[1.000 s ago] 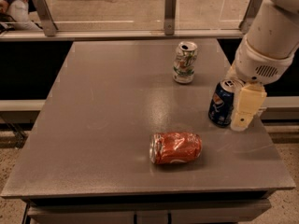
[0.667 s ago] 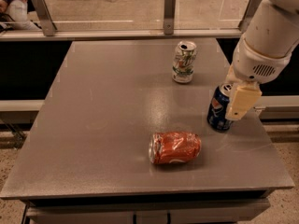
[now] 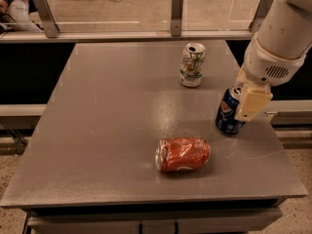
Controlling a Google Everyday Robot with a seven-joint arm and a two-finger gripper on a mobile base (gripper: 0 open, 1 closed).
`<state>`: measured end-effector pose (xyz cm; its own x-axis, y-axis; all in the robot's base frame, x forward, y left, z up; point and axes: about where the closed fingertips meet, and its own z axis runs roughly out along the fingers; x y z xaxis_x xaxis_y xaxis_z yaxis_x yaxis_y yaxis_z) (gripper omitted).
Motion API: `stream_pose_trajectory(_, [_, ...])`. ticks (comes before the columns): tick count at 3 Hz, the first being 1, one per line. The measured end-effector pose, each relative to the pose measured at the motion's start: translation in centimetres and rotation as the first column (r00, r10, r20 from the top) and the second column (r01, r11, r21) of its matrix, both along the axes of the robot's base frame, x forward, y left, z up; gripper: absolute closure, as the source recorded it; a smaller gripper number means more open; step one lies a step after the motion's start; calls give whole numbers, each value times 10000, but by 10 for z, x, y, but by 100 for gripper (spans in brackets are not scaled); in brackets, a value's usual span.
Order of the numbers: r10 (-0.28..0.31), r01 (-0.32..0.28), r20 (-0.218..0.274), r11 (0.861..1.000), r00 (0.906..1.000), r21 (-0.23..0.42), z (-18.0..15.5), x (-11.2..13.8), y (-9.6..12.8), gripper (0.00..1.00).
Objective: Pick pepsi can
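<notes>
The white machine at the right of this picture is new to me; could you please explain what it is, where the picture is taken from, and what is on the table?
It is the arm of a mobile robot, and it ends in a hand for grasping. The picture is from a camera looking down on the grey table from its near side. Where the camera is mounted is not known. Three drink cans are on the table. A dented white-green can stands at the back, a crushed red can lies on its side near the front, and a dark blue pepsi can is at the right. The robot's job is to pick up the pepsi can. The hand is at that can, against its right side, but I cannot tell whether it grips it.
</notes>
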<state>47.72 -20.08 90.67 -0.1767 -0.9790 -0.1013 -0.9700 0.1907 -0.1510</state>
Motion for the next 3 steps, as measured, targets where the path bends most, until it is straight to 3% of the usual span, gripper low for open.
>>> stream_pose_trajectory(1, [253,-236,244,9974,9994,-678,29,-5,11,100])
stream_pose_trajectory(2, [333,-257,622,9926,9975,-1186,61,-15,15,100])
stream_pose_trajectory(3, [343,-257,675,9920,9971,-1240,64,-16,16,100])
